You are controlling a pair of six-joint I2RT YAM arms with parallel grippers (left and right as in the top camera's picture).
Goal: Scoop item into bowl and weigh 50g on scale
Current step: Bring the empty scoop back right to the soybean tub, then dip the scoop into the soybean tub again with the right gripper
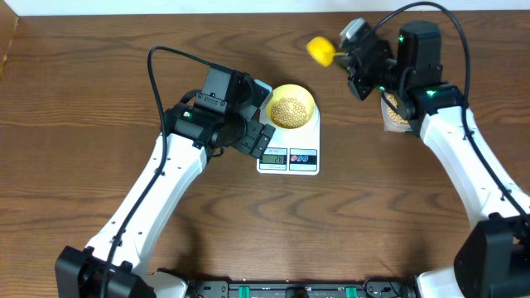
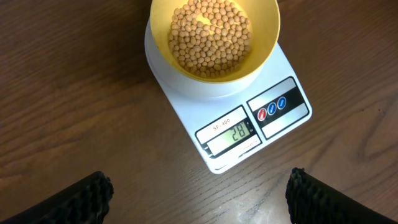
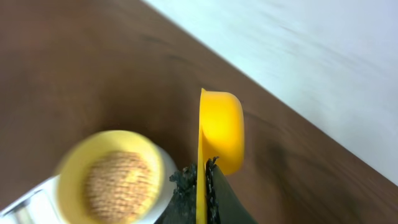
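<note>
Bowl of beans sits on scale, display end facing robot. Left tool released, over scale's left edge. Right tool clenched on scoop handle beyond scale's far-right corner, long axis pointing scaleward.

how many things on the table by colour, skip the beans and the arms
Yellow: 2 (small round pale yellow bowl, bright yellow plastic scoop)
White: 1 (white rectangular digital scale)
Clear: 1 (clear plastic tub, mostly hidden)
Total: 4
</note>
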